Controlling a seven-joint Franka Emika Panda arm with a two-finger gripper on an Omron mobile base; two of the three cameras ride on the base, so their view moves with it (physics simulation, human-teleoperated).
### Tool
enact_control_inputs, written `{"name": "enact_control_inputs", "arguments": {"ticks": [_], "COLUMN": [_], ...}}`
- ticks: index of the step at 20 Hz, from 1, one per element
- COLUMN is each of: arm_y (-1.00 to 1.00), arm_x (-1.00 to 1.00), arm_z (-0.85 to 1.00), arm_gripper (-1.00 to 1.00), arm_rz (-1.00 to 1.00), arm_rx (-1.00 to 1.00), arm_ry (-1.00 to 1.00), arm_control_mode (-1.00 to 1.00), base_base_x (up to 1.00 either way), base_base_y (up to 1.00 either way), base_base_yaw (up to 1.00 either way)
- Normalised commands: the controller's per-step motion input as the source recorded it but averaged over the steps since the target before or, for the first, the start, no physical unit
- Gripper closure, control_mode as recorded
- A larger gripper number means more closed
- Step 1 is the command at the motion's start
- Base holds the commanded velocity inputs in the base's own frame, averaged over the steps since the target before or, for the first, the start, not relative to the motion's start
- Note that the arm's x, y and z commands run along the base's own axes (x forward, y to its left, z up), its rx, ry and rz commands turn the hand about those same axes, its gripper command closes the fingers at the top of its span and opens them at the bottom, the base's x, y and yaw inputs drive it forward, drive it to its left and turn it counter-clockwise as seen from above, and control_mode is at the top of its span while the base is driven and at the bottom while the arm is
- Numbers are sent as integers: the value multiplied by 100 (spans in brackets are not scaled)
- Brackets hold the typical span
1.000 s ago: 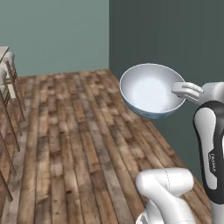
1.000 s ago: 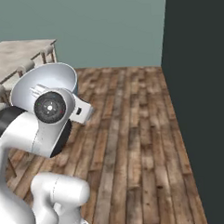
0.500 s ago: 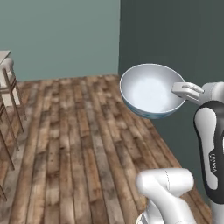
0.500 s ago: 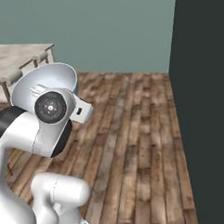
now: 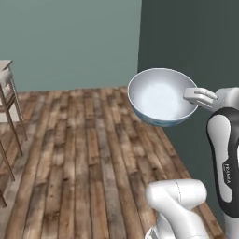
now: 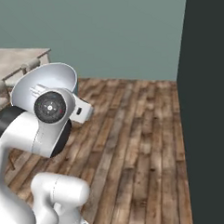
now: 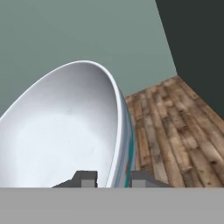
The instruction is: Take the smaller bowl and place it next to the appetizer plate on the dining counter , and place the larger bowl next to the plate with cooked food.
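The larger bowl (image 5: 161, 97) rides in mid-air over the wooden floor (image 5: 88, 154), pinched at its rim by the gripper (image 7: 113, 178) — one finger inside, one outside. Glossy, rigid and likely breakable, it could slip in so narrow a hold. A stool (image 5: 10, 107) and the dining counter (image 6: 16, 60) lie left — the path looks open.

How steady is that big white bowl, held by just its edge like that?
Probably not very. The larger bowl is deep and wide, and the gripper pinches only its rim, so its weight likely levers against the grip. Its glossy inside suggests a slick, hard surface that could slip. It looks rigid and would probably chip if dropped on the wooden floor.
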Motion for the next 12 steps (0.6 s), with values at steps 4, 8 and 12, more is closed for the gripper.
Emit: {"name": "enact_control_inputs", "arguments": {"ticks": [4,8,12], "arm_y": [0,0,0], "arm_x": [0,0,0], "arm_z": [0,0,0], "arm_gripper": [100,100,100], "arm_rz": [0,0,0], "arm_rx": [0,0,0], "arm_ry": [0,0,0], "arm_control_mode": [100,100,100], "base_base_x": [100,100,100], "base_base_y": [-26,-13,-7], "base_base_yaw": [10,12,14]}}
